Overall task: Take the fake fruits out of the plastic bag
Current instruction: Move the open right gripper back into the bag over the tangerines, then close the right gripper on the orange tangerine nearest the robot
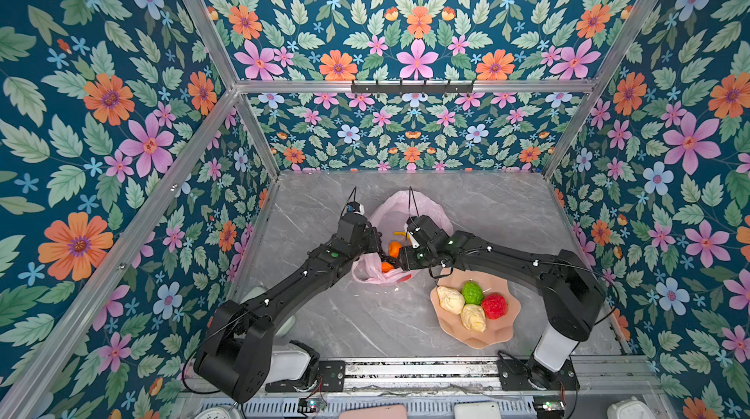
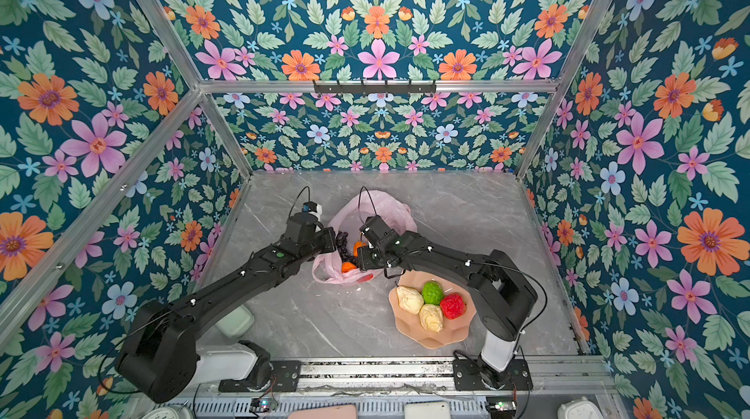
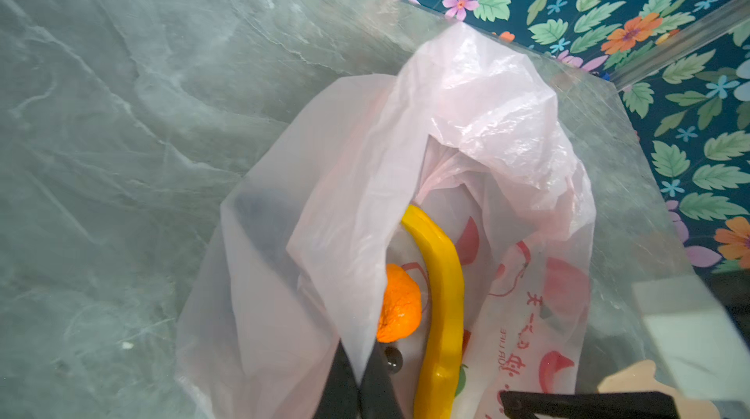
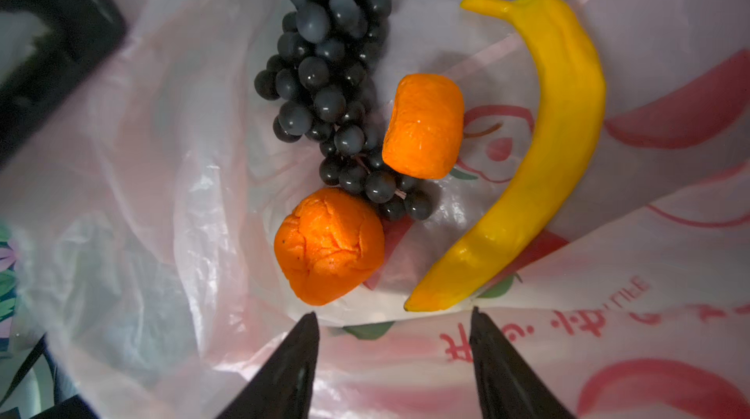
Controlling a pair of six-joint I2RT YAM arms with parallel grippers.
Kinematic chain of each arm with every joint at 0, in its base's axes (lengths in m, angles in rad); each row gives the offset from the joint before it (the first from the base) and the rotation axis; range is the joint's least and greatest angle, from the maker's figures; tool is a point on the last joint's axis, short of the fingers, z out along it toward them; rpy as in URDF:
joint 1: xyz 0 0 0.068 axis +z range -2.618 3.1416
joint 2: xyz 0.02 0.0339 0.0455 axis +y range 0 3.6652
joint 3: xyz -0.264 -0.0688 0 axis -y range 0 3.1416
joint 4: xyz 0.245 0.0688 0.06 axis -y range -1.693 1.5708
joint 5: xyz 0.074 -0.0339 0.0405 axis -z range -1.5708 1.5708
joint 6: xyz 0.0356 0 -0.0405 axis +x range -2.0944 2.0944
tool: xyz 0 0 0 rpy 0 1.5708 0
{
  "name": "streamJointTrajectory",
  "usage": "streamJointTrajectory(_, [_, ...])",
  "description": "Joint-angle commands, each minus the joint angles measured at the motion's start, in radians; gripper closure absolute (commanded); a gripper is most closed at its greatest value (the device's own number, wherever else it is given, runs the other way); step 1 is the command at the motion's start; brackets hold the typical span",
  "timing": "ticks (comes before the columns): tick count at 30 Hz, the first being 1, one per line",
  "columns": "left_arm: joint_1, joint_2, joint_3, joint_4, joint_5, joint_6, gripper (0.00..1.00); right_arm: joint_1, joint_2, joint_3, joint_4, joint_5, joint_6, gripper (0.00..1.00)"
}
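On the grey marble table (image 1: pixel 487 214), left tool (image 3: pixel 359 380) pinches plastic bag (image 3: pixel 466 112); right tool (image 4: pixel 393 315) gapes beside orange (image 4: pixel 329 244).

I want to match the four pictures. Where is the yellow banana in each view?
Top view: banana, a yellow sliver in the plastic bag mouth.
Top view: not discernible inside the plastic bag.
Left wrist: banana curving past an orange.
Right wrist: banana whole, near the grapes.
Shared landmark: the pink plastic bag around it.

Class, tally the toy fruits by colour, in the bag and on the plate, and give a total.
Orange fruits: 2
Yellow banana: 1
Dark grape bunch: 1
Cream lumps: 2
Green fruit: 1
Red fruit: 1
Total: 8
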Motion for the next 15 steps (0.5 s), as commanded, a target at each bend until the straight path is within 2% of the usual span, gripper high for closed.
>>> streamJointTrajectory(1, [0.006,-0.042,-0.047,-0.013,-0.094,-0.042,1.0,0.017,0.025,0.017,0.013,-0.025,-0.027,0.4])
streamJointTrajectory(9, [0.034,-0.065,-0.18,-0.013,-0.104,-0.148,1.0,0.049,0.067,-0.002,0.009,-0.011,-0.042,0.41])
streamJointTrajectory(15, [0.051,-0.045,-0.239,0.025,-0.097,-0.181,1.0,0.048,0.069,0.001,0.004,0.002,-0.053,0.41])
